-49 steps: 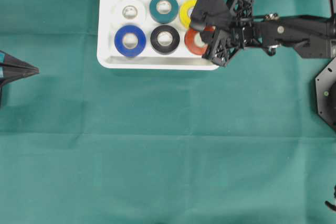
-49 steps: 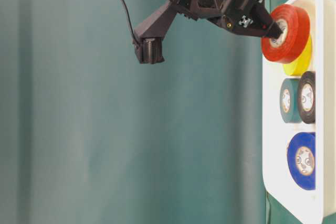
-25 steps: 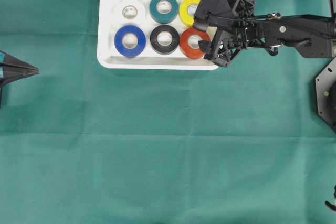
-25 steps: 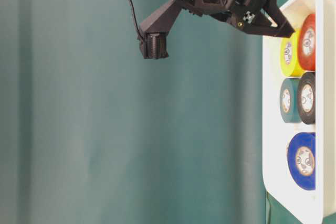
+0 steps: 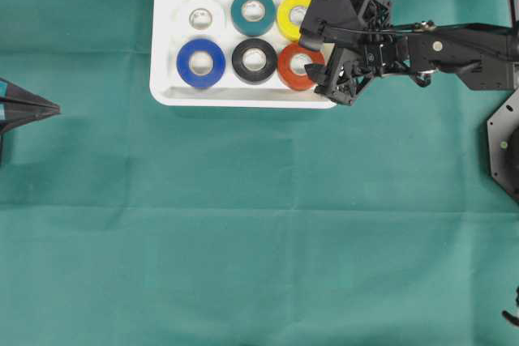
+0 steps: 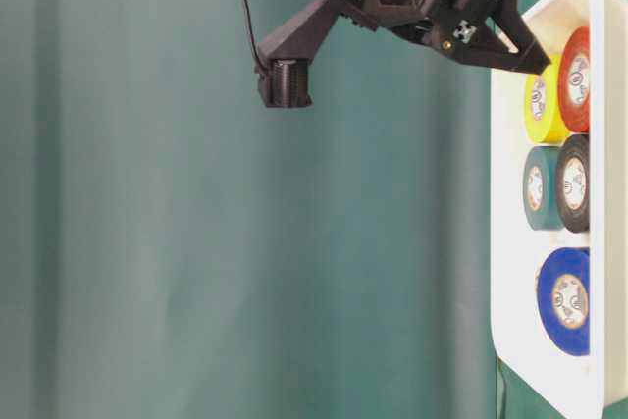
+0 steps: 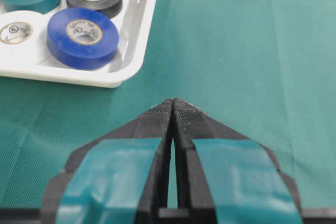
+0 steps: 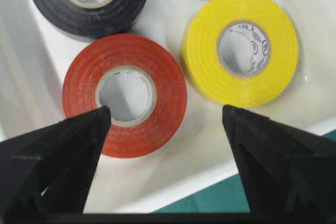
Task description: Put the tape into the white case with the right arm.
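Where I watch from overhead, the green cloth carries the white case; my right gripper hovers spread, released, over the red tape lying inside; left gripper clenched, empty.

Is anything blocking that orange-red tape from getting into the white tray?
No: the red tape already lies flat inside the white case, beside the black roll. The right end effector is open above it.
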`<state>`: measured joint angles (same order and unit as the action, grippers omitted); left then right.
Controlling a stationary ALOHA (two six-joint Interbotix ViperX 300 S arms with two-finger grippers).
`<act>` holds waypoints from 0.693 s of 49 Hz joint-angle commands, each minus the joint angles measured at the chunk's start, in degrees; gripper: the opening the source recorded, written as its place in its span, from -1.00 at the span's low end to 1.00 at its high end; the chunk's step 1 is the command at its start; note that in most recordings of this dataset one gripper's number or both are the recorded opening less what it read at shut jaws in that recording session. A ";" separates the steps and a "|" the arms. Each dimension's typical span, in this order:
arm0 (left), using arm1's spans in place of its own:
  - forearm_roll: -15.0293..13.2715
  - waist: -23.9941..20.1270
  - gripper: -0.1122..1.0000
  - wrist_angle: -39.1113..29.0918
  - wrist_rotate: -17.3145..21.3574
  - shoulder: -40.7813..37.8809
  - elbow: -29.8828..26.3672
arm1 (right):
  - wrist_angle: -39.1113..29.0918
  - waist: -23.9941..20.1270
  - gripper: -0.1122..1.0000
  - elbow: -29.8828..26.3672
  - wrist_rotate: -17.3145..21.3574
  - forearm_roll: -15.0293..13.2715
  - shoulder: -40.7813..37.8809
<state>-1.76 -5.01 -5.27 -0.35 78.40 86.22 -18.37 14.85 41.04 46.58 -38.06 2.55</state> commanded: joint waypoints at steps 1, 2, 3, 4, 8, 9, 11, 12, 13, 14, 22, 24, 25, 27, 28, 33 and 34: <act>0.09 -0.18 -0.79 0.53 0.00 -0.44 -0.62 | 0.09 0.00 0.15 0.53 -0.26 -0.18 3.16; 0.09 -0.18 -0.79 0.53 0.00 -0.44 -0.53 | 0.09 0.00 0.15 0.88 -0.35 -0.26 3.60; 0.09 -0.18 -0.79 0.44 0.00 -0.53 -0.62 | 0.09 -0.09 0.15 1.23 -0.35 -0.35 4.13; 0.09 -0.18 -0.79 0.44 0.00 -0.44 -0.62 | 0.09 0.00 0.15 1.58 -0.44 -0.44 4.66; 0.09 -0.18 -0.79 0.44 0.00 -0.53 -0.62 | 0.35 0.00 0.15 3.52 -0.53 -0.88 7.38; 0.09 -0.18 -0.79 0.44 0.00 -0.44 -0.62 | 0.35 0.00 0.15 4.04 -0.53 -1.05 8.17; 0.09 -0.18 -0.79 0.44 0.00 -0.44 -0.62 | 0.44 0.00 0.14 5.27 -0.53 -1.41 9.76; 0.09 -0.18 -0.79 0.53 0.00 -0.44 -0.62 | 0.53 0.00 0.14 5.89 -0.53 -1.58 10.46; 0.09 -0.18 -0.79 0.44 0.00 -0.44 -0.53 | 0.53 0.00 0.14 6.50 -0.53 -1.76 11.34; 0.09 -0.18 -0.79 0.44 0.00 -0.53 -0.62 | 0.62 0.00 0.14 7.12 -0.53 -2.02 12.04; 0.09 -0.18 -0.79 0.53 0.00 -0.44 -0.62 | 1.67 0.35 0.14 12.22 -0.44 -3.52 18.46; 0.09 -0.18 -0.79 0.53 0.00 -0.44 -0.53 | 2.29 0.53 0.14 13.27 -0.44 -3.60 19.86; 0.09 -0.18 -0.79 0.53 0.00 -0.44 -0.53 | 2.55 0.70 0.15 13.89 -0.44 -3.60 20.65; 0.09 -0.18 -0.79 0.53 0.00 -0.44 -0.62 | 3.25 0.88 0.14 15.12 -0.44 -3.60 22.06; 0.09 -0.18 -0.79 0.53 0.00 -0.44 -0.53 | 3.60 1.14 0.14 15.73 -0.44 -3.60 22.85; 0.09 -0.18 -0.79 0.53 0.00 -0.44 -0.62 | 5.54 2.11 0.14 19.51 -0.44 -3.60 27.51; 0.09 -0.18 -0.79 0.53 0.00 -0.53 -0.62 | 5.89 2.20 0.14 20.13 -0.44 -3.60 28.48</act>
<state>-1.76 -5.01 -5.36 -0.35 78.40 86.22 -14.24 16.35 59.41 46.14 -41.48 27.07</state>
